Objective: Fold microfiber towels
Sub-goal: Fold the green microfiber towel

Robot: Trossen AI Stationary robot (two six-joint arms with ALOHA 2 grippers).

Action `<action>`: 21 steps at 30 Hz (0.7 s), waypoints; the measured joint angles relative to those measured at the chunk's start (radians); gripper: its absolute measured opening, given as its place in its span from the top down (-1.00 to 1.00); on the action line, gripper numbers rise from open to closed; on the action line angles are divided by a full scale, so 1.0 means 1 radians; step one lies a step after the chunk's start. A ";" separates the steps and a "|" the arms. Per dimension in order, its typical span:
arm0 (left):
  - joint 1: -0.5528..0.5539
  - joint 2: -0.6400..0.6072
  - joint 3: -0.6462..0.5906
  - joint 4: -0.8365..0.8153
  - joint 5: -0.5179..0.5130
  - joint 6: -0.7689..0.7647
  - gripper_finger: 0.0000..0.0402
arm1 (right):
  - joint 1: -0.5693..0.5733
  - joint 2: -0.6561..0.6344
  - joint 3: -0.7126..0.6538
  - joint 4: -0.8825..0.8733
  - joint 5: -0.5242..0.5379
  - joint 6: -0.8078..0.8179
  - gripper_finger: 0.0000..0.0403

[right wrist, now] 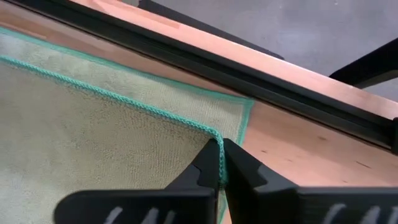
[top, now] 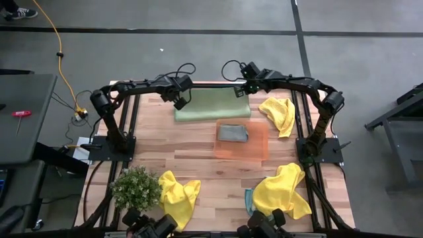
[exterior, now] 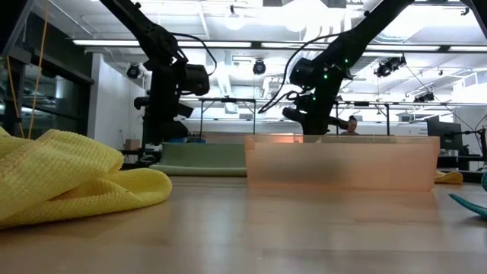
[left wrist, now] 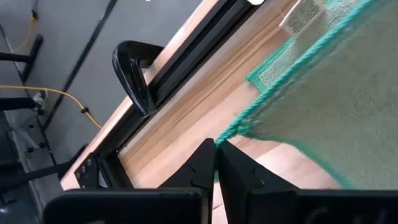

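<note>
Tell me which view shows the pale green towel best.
The high view: the whole pale green towel lies at the table's far edge between both tools. The low view shows only an edge-on strip; each wrist view shows just one pinched corner.

Grey concrete floor (top: 198, 46) — bright ceiling striplights (exterior: 251, 43) overhead.

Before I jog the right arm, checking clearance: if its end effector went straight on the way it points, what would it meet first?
Probably bare table past the pale green towel corner it pinches, then the black rail; depth is uncertain.
</note>
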 joint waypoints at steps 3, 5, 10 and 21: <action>0.017 0.000 -0.001 -0.007 0.030 0.000 0.86 | -0.008 0.000 0.000 -0.006 -0.001 -0.001 0.86; 0.024 0.000 -0.001 -0.007 0.037 0.000 0.78 | -0.012 0.000 0.000 -0.006 -0.001 -0.001 0.72; 0.023 0.000 -0.001 -0.005 0.038 0.017 0.56 | -0.024 0.000 0.000 -0.001 0.000 -0.003 0.31; 0.023 -0.059 -0.001 -0.026 0.103 0.014 0.23 | -0.044 -0.067 0.013 -0.054 -0.064 -0.171 -0.04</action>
